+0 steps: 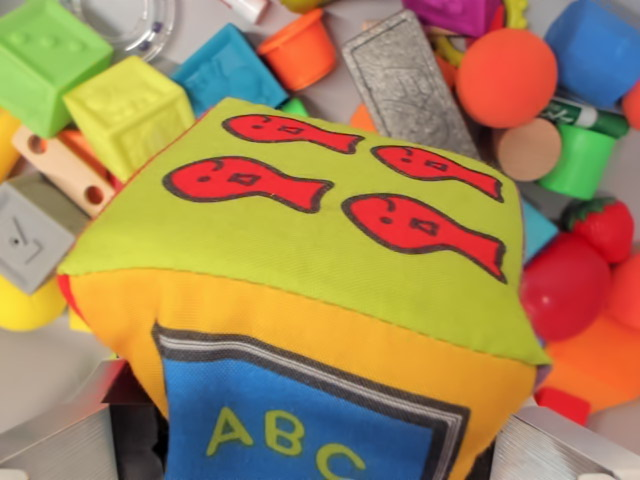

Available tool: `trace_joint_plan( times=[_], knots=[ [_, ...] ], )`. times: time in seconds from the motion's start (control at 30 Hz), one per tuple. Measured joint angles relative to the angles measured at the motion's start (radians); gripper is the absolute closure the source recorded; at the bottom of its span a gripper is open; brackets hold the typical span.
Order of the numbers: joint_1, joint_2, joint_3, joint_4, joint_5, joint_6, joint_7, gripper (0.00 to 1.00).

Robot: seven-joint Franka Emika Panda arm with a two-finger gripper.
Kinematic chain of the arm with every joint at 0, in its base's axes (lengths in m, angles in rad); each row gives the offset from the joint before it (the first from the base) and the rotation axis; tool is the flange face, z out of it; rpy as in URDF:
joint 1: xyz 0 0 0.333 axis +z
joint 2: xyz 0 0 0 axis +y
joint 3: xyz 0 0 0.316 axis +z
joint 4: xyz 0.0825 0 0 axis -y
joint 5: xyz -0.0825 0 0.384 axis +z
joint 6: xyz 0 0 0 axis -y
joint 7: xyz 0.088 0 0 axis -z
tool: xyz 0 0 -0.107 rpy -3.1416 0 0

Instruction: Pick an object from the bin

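Stitched fabric cube (300, 290), lime-and-orange with red fish, looks light and squashy; pincer (300, 440) seemingly holding its lower sides, squeeze mid-faces firmly.

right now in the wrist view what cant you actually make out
- Gripper: only metal finger parts show at the bottom corners; the soft fabric cube hides the tips, so contact and jaw state cannot be told.
- Cube's lower faces: cut off by the bottom edge.
- Toys beneath the cube: hidden by it.
- Blue block and clear dish: cropped by the frame's edges.
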Motion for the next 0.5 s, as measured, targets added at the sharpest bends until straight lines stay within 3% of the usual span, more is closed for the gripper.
trace_joint_plan(
  times=[0.5],
  knots=[
    [0.000,-0.044,0.000,0.088,0.000,-0.132,-0.001,1.00]
  ],
)
